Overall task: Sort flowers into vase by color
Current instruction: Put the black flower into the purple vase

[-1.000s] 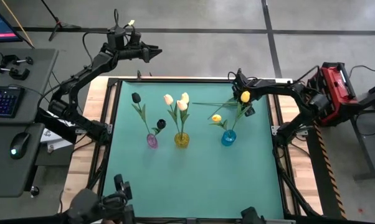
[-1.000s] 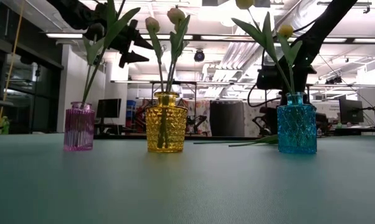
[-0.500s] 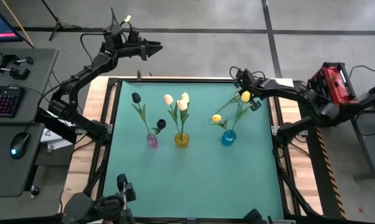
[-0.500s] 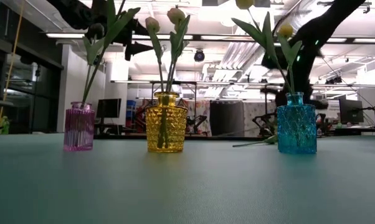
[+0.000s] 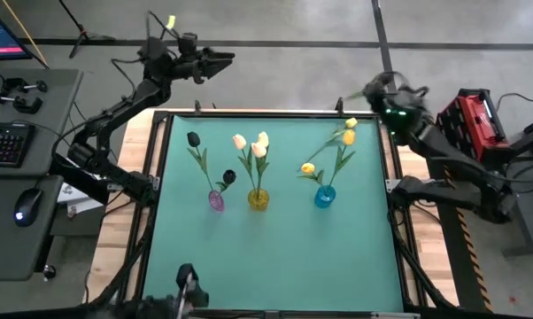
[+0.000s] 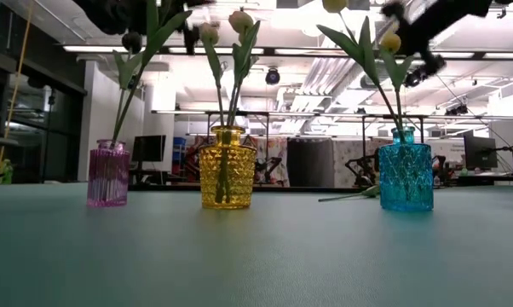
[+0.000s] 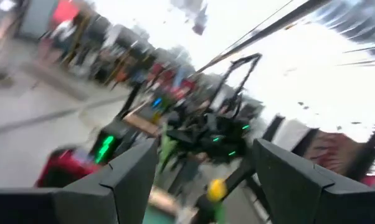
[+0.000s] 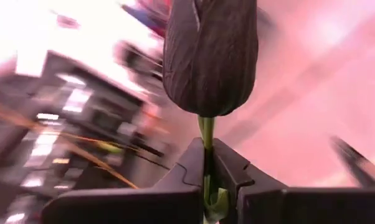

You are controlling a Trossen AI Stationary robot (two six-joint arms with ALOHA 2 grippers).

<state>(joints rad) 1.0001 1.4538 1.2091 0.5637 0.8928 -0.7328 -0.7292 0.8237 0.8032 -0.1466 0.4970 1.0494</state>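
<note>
We see the right gripper [image 8: 207, 186] pressed together on the green stem of a black tulip [image 8: 210, 56], whose dark bud stands upright just above the fingers in the right wrist view. In the high view that right gripper [image 5: 382, 89] sits blurred at the upper right of the frame, just past the far edge of the green table [image 5: 275, 257]. The left gripper [image 5: 220, 60] hangs at the upper left of the frame, beyond the table's far edge, its fingers [image 7: 134, 177] spread with nothing between them. On the table, near the middle of the frame, three vases stand in a row: a pink vase [image 5: 216, 201] at left holding black tulips [image 5: 193, 139], a yellow vase [image 5: 258, 199] in the centre holding cream-peach tulips [image 5: 258, 149], and a blue vase [image 5: 325, 197] at right holding yellow tulips [image 5: 348, 137]. In the low view a loose green stem [image 6: 346, 197] lies on the table just beside the blue vase [image 6: 406, 176].
</note>
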